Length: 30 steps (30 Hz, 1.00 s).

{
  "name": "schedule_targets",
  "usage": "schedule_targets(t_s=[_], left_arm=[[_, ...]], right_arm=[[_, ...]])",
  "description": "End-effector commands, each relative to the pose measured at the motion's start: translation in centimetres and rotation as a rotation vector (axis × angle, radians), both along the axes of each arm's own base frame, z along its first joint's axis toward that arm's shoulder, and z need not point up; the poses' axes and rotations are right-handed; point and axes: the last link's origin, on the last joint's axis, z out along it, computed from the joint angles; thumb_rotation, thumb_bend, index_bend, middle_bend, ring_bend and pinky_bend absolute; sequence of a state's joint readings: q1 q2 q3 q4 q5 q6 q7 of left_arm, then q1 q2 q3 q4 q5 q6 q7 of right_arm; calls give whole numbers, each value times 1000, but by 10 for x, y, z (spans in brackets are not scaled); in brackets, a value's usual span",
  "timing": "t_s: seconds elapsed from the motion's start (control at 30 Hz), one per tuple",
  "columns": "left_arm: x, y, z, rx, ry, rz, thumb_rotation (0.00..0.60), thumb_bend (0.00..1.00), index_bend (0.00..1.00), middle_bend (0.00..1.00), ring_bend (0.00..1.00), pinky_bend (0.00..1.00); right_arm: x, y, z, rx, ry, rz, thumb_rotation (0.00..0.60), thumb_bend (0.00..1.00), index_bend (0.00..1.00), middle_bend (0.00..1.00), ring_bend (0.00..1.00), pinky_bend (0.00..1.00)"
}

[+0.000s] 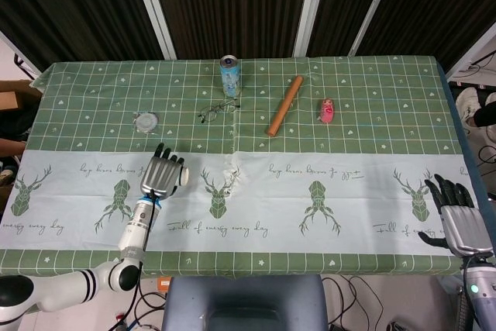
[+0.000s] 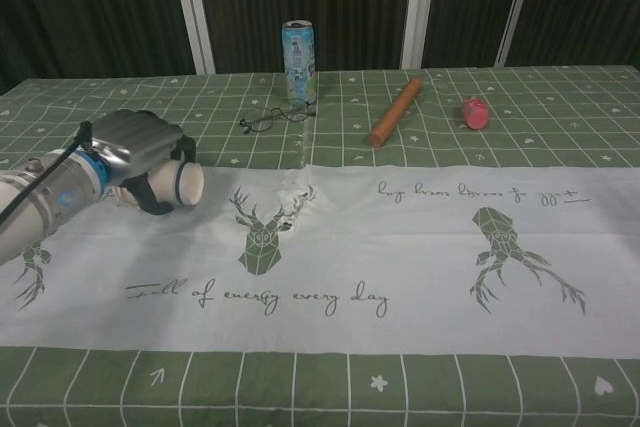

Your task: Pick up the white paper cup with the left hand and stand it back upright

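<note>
The white paper cup [image 2: 183, 184] lies on its side at the left of the table, its round end facing right. My left hand [image 2: 138, 150] comes to it from the side, with fingers curled over the top and the thumb under the near side, gripping it. In the head view the left hand [image 1: 161, 175] covers most of the cup [image 1: 184, 177], and only its right end shows. My right hand [image 1: 457, 218] rests at the table's front right corner, far from the cup, fingers apart and holding nothing.
A blue drink can [image 2: 299, 60] stands at the back centre, with glasses [image 2: 272, 117] in front of it. A wooden rod [image 2: 394, 112] and a small pink object [image 2: 474, 112] lie to the right. A small round grey item [image 1: 145, 121] sits behind the left hand.
</note>
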State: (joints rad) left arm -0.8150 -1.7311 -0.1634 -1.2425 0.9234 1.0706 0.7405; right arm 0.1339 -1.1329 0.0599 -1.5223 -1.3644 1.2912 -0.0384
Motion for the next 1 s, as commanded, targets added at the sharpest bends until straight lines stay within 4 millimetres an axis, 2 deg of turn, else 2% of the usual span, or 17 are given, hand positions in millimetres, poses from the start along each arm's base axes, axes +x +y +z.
schedule_targets(t_s=[0.03, 0.23, 0.37, 0.47, 0.57, 0.7, 0.87, 1.0], left_arm=[[4, -1, 7, 18, -74, 1, 599, 233, 435, 421, 194, 139], [15, -11, 32, -2, -468, 35, 600, 231, 439, 428, 199, 143], [9, -19, 44, -38, -764, 96, 600, 231, 438, 428, 194, 140], [5, -19, 45, -54, -778, 77, 600, 231, 438, 428, 194, 140], [-8, -25, 48, -68, -960, 144, 599, 230, 438, 422, 169, 136], [-29, -31, 46, -95, -1089, 202, 599, 226, 436, 415, 145, 129], [-47, -33, 36, -104, -1162, 240, 600, 224, 434, 410, 136, 127], [-53, -32, 31, -96, -1168, 239, 600, 224, 433, 406, 132, 125]], right_arm=[[0, 0, 0, 1, 2, 0, 600, 5, 0, 0, 0, 2], [1, 0, -1, 5, 2, 3, 600, 5, 0, 1, 0, 2], [1, 1, -2, 11, 1, 7, 600, 4, 0, 1, 0, 2], [1, 1, -2, 11, 1, 7, 600, 5, 0, 1, 0, 2], [2, 1, -1, 14, -1, 11, 600, 4, 0, 1, 0, 2], [3, 2, -2, 19, 0, 15, 600, 4, 0, 1, 0, 2], [4, 1, -3, 23, -3, 14, 600, 4, 0, 1, 0, 2], [4, 1, -3, 25, -7, 14, 600, 4, 0, 1, 0, 2]])
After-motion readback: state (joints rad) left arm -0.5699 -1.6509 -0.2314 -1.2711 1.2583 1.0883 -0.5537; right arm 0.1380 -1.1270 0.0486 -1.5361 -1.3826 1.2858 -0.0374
